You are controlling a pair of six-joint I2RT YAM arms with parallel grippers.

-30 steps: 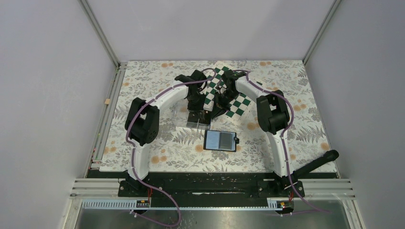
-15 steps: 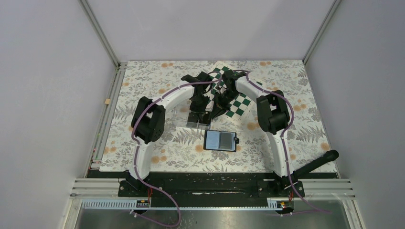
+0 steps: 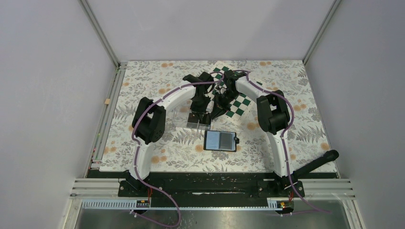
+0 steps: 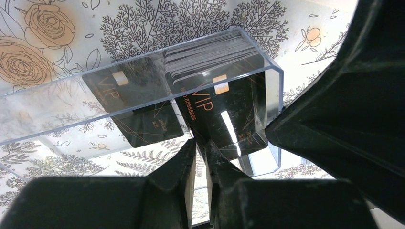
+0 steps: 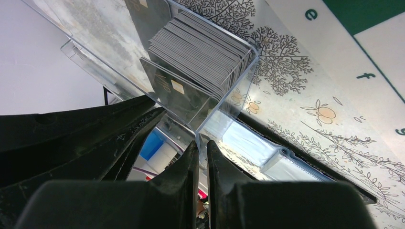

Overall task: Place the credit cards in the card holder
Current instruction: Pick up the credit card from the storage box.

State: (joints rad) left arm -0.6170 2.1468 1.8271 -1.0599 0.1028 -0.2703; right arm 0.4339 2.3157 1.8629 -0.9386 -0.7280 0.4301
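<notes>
The credit cards (image 4: pixel 210 52) stand as a stack inside a clear plastic box (image 3: pixel 191 121) at mid table. They also show in the right wrist view (image 5: pixel 200 43). My left gripper (image 4: pixel 200 145) is slightly open at the lower corner of the front dark VIP card (image 4: pixel 229 114), which tilts out of the stack. In the top view it sits over the box (image 3: pixel 197 114). My right gripper (image 5: pixel 202 145) is shut on the box's clear wall (image 5: pixel 210 119) from the other side (image 3: pixel 213 112). The card holder (image 3: pixel 220 140) lies open and flat in front of the box.
The green-and-white checkered board (image 3: pixel 239 102) lies behind and to the right of the box, under my right arm. A second dark card face (image 4: pixel 129 95) shows through the box wall to the left. My right gripper's body (image 4: pixel 334 95) crowds the box's right end.
My left gripper turned a little in place over the box during the first half second. Since then both arms have held nearly still. The card holder has not moved.
</notes>
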